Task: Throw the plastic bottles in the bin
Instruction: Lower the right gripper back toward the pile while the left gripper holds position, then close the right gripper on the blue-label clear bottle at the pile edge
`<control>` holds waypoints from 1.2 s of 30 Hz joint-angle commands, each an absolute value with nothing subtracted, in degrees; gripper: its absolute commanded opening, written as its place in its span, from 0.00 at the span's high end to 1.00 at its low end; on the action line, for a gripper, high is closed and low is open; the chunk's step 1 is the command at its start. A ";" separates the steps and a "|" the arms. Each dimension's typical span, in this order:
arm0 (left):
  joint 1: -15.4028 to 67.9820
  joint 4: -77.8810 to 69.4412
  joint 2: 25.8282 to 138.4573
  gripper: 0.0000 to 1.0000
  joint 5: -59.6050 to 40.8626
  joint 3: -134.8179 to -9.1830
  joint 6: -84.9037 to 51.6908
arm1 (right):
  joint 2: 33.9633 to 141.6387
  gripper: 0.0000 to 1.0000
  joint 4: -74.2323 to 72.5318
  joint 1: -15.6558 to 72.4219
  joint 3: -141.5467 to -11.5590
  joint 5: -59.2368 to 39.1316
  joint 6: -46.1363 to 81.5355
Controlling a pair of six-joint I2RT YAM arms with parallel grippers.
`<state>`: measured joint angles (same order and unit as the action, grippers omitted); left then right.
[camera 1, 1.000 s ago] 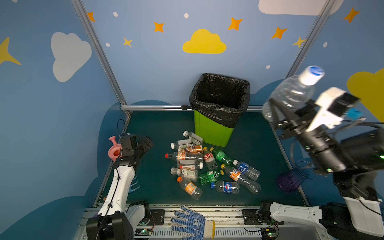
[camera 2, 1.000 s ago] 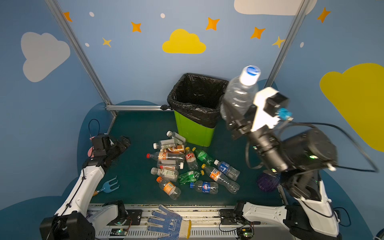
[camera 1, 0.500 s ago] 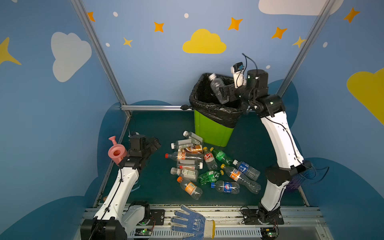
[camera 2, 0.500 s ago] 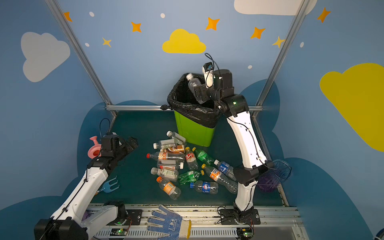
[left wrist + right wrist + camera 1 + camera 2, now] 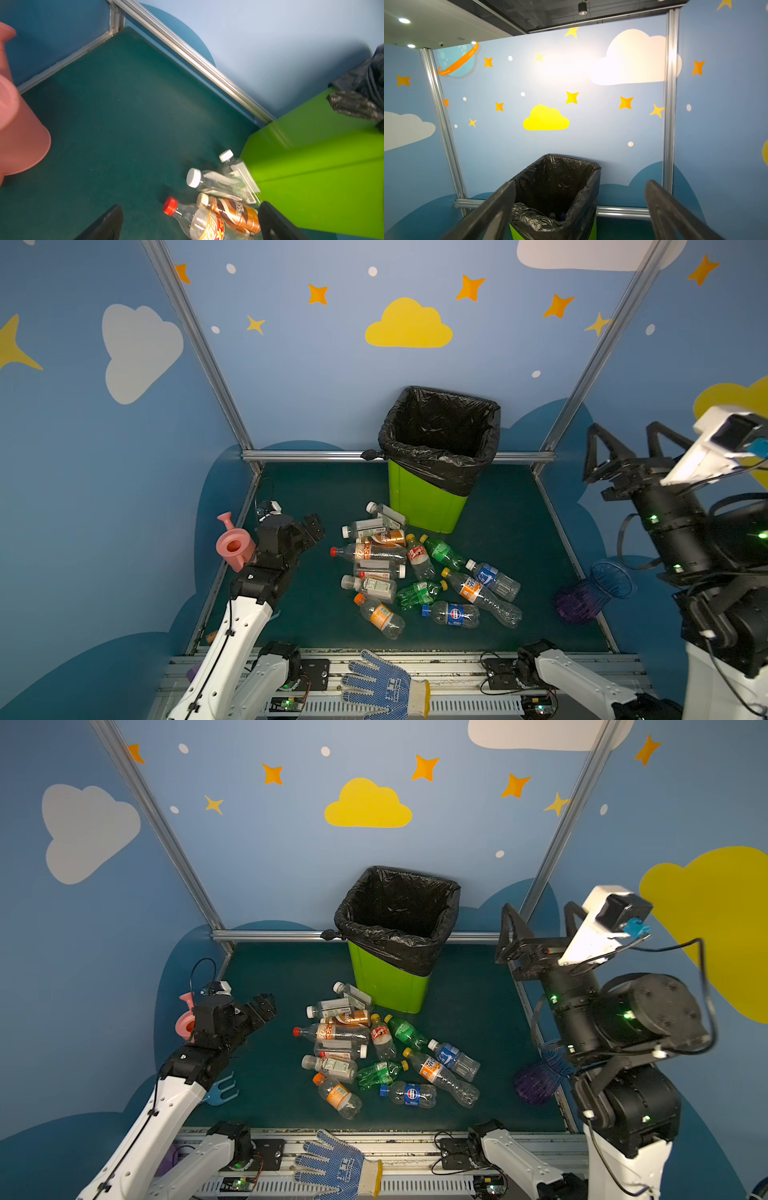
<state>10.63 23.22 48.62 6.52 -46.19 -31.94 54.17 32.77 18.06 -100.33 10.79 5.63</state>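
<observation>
Right tool (image 5: pixel 537 908) spread empty, bin (image 5: pixel 386 990) standing upright

Left gripper (image 5: pixel 312 527) hangs low over the worktop, fingers spread wide — right gripper (image 5: pixel 628 445) sits high, fingers likewise wide apart.

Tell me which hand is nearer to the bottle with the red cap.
Left. The left hand hovers close to the red-capped bottle; the right hand is raised far away.

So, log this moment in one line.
left gripper: open, empty | right gripper: open, empty | bottles: piled by bin
</observation>
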 commanded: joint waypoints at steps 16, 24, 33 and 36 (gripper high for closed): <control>25.24 29.33 43.65 0.00 20.28 -39.84 -40.15 | 36.78 0.02 42.72 9.37 -45.70 3.22 34.93; 25.27 28.09 45.92 0.00 21.53 -38.86 -39.03 | 35.83 0.02 40.99 8.27 -34.79 -1.77 44.62; 24.84 25.54 49.41 0.00 21.50 -38.76 -37.02 | 36.05 0.02 34.37 5.41 -27.64 -10.81 56.51; 24.63 24.61 50.59 0.00 20.66 -38.65 -36.62 | 37.09 0.02 32.92 5.20 -27.07 -11.35 57.58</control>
